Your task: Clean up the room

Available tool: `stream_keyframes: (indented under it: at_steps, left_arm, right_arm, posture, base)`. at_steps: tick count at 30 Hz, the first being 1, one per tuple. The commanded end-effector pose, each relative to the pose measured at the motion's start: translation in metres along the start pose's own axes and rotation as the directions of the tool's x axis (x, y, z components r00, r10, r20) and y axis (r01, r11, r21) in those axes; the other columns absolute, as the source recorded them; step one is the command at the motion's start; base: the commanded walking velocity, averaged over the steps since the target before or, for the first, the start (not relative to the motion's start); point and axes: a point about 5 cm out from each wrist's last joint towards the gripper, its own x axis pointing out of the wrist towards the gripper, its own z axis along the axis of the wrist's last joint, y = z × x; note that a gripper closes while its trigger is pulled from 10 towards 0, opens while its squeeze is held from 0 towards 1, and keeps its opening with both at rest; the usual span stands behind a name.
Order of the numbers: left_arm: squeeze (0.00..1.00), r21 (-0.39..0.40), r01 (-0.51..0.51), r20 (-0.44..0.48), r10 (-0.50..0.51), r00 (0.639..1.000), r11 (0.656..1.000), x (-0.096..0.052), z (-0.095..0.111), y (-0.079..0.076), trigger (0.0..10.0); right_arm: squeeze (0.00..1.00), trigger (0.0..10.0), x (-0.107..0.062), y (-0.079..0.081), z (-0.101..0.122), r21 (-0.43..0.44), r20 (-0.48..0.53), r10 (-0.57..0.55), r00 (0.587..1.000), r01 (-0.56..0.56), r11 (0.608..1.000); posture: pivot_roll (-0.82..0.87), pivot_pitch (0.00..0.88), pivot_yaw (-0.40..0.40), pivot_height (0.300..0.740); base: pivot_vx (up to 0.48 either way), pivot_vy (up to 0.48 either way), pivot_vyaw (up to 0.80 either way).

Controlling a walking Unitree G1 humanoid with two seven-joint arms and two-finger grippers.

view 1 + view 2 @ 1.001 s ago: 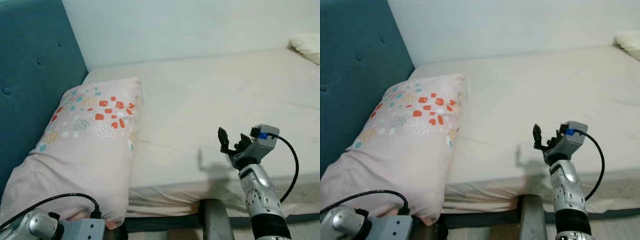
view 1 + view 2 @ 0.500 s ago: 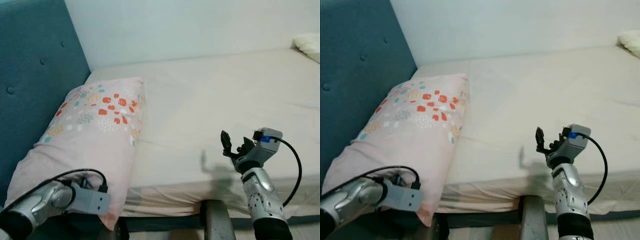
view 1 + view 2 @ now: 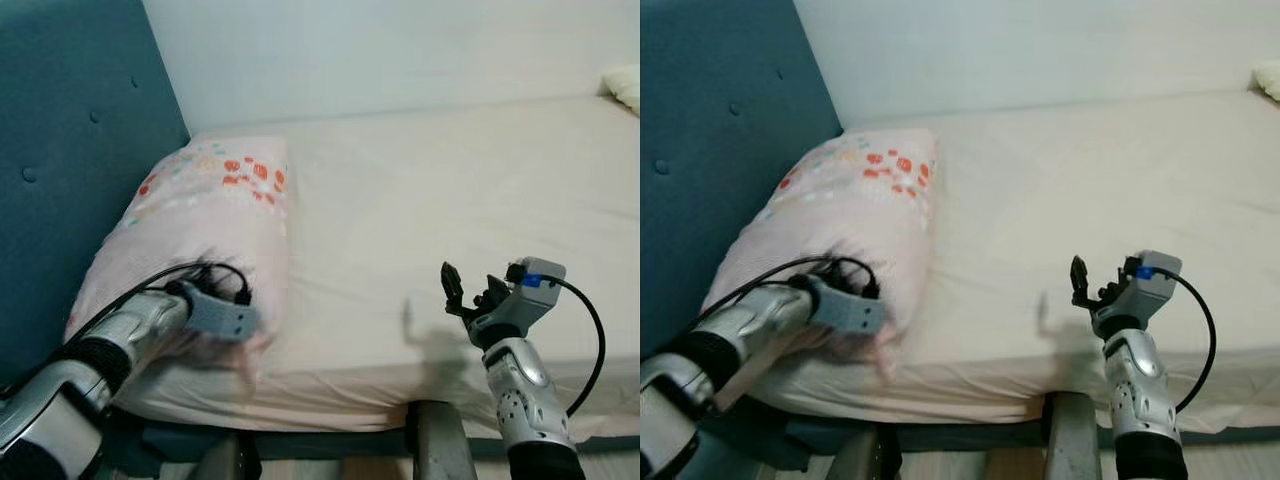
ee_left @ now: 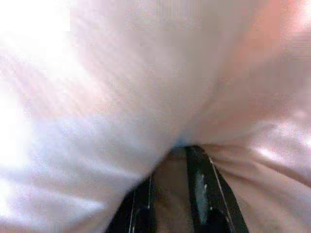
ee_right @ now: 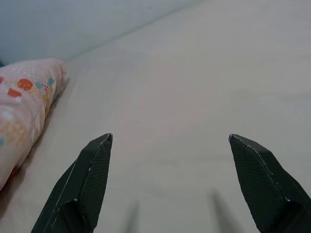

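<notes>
A pink pillow (image 3: 200,220) with orange and teal dots lies at the bed's head end, against the teal headboard (image 3: 70,150). Its near end is bunched and lifted. My left gripper (image 3: 203,285) is dug into that near end, and in the left wrist view its fingers (image 4: 197,189) are pinched together on the pink fabric. My right gripper (image 3: 468,290) hovers open over the front edge of the mattress (image 3: 450,180), well right of the pillow, with nothing between its fingertips (image 5: 99,160).
The cream mattress runs far to the right, where a white cushion (image 3: 625,85) lies by the pale wall (image 3: 400,50). A grey metal leg of my own base stands to the left of my right arm.
My left arm has risen from below the bed edge and taken hold of the pillow's near end, pushing it up and onto the mattress. The right arm has hardly moved.
</notes>
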Motion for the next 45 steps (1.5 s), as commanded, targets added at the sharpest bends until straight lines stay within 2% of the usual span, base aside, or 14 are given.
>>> stream_keyframes:
  at_steps: [1,8,12,13,20,29,33,36,39,41,42,43,44,45]
  left_arm:
    - [0.00,0.023,-0.026,-0.016,0.026,1.000,0.999,0.002,-0.002,0.005,10.0]
    - [0.00,0.029,-0.020,-0.030,0.020,0.999,0.999,0.004,-0.004,0.002,10.0]
    - [0.00,0.032,0.025,-0.096,-0.022,0.995,0.999,-0.004,-0.022,-0.018,10.0]
    - [0.00,0.039,0.030,-0.155,-0.023,0.988,0.999,-0.010,-0.038,-0.025,10.0]
    - [0.00,0.059,0.053,-0.294,-0.033,0.955,0.997,-0.030,-0.075,-0.028,10.0]
    - [0.00,0.060,0.109,-0.300,-0.086,0.950,0.992,-0.034,-0.078,-0.042,10.0]
    - [0.00,0.024,0.173,-0.219,-0.163,0.962,0.985,-0.029,-0.064,-0.055,10.0]
    - [0.00,-0.020,0.297,-0.124,-0.297,0.947,0.955,-0.031,-0.053,-0.072,10.0]
    - [0.00,-0.049,0.488,-0.015,-0.489,0.872,0.871,-0.043,-0.049,-0.093,10.0]
    - [0.00,-0.071,0.520,0.009,-0.521,0.854,0.851,-0.045,-0.048,-0.097,10.0]
    - [0.00,-0.105,0.579,0.088,-0.572,0.815,0.809,-0.052,-0.047,-0.099,10.0]
    - [0.00,-0.105,0.579,0.088,-0.572,0.815,0.809,-0.052,-0.047,-0.099,10.0]
    - [0.00,-0.121,0.629,0.180,-0.606,0.775,0.768,-0.061,-0.046,-0.096,10.0]
    - [0.00,-0.127,0.641,0.211,-0.610,0.764,0.757,-0.064,-0.047,-0.093,10.0]
  right_arm:
    - [0.00,10.0,-0.004,0.000,-0.005,0.016,-0.018,-0.009,1.000,0.009,1.000]
    - [0.00,10.0,-0.006,-0.002,-0.007,0.016,-0.023,-0.015,1.000,0.015,1.000]
    - [0.00,10.0,-0.007,-0.001,-0.009,0.015,-0.033,-0.012,0.999,0.012,1.000]
    - [0.00,10.0,-0.007,-0.001,-0.009,0.015,-0.036,-0.010,0.999,0.010,1.000]
    - [0.00,10.0,-0.004,0.000,-0.008,0.014,-0.038,-0.001,0.999,0.002,1.000]
    - [0.00,10.0,-0.001,0.004,-0.009,0.017,-0.046,0.017,0.999,-0.016,1.000]
    - [0.00,10.0,0.000,0.012,-0.010,0.014,-0.065,0.071,0.995,-0.070,0.997]
    - [0.00,10.0,0.000,0.016,-0.013,0.006,-0.087,0.102,0.991,-0.102,0.995]
    - [0.00,10.0,0.001,0.016,-0.014,0.007,-0.099,0.109,0.989,-0.109,0.994]
    - [0.00,10.0,0.001,0.016,-0.014,0.010,-0.099,0.107,0.989,-0.107,0.994]
    - [0.00,10.0,0.002,0.016,-0.014,0.012,-0.101,0.108,0.989,-0.107,0.994]
    - [0.00,10.0,0.002,0.016,-0.014,0.012,-0.101,0.108,0.989,-0.107,0.994]
    - [0.00,10.0,0.004,0.017,-0.014,0.010,-0.105,0.112,0.988,-0.111,0.994]
    - [0.00,10.0,0.004,0.017,-0.014,0.009,-0.107,0.114,0.988,-0.113,0.994]
  posture:
    - [-0.02,0.085,0.112,0.406]
    - [-0.02,0.085,0.113,0.406]
    - [-0.02,0.086,0.110,0.406]
    - [-0.02,0.083,0.106,0.406]
    - [-0.01,0.073,0.102,0.406]
    - [-0.01,0.062,0.092,0.406]
    - [-0.01,0.057,0.091,0.406]
    - [-0.02,0.051,0.086,0.406]
    - [-0.01,0.047,0.086,0.406]
    - [-0.01,0.046,0.085,0.406]
    - [-0.01,0.042,0.081,0.406]
    - [-0.01,0.042,0.081,0.406]
    - [0.00,0.038,0.077,0.406]
    - [0.00,0.038,0.077,0.406]
  base:
    - [0.000,0.000,0.00]
    - [0.000,0.000,0.00]
    - [0.000,0.000,0.00]
    - [0.000,0.000,0.00]
    - [0.000,0.000,0.00]
    - [0.000,0.000,0.00]
    - [0.000,0.000,0.00]
    - [0.000,0.000,0.00]
    - [0.000,0.000,0.00]
    - [0.000,0.000,0.00]
    - [0.000,0.000,0.00]
    - [0.000,0.000,0.00]
    - [0.000,0.000,0.00]
    - [0.000,0.000,0.00]
